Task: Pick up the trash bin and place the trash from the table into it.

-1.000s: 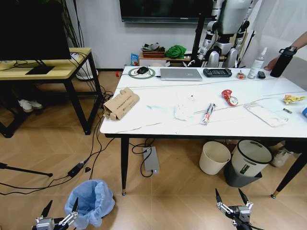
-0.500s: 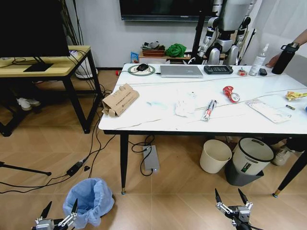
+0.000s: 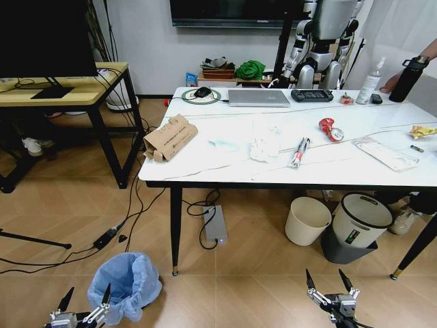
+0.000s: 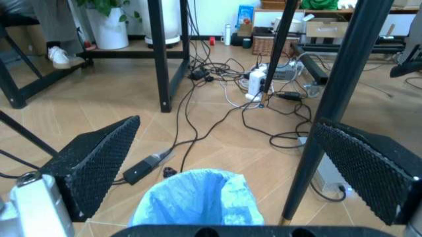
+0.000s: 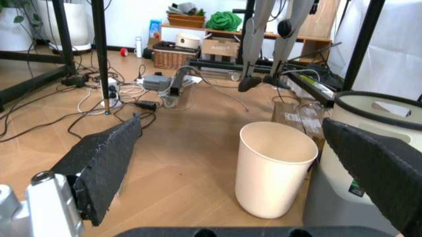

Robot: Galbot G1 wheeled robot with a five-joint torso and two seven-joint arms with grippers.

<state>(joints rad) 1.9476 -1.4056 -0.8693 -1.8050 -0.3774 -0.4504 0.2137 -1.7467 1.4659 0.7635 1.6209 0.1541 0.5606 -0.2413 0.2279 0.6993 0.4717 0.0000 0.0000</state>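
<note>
Blue crinkled bag is spilling over the trash bin [image 3: 125,285] on the floor beside my left hand [image 3: 85,305], fingers spread; light and slippery, so I am judging the firm rim safest

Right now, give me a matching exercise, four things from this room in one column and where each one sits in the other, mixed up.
Things:
1. trash bin
2. torn cardboard box
3. laptop
4. cream bin

Places:
A. table's far edge
B. floor, beside the left hand
C. under the table
D. table's left end

Pairs: 1-B, 2-D, 3-A, 4-C
</note>
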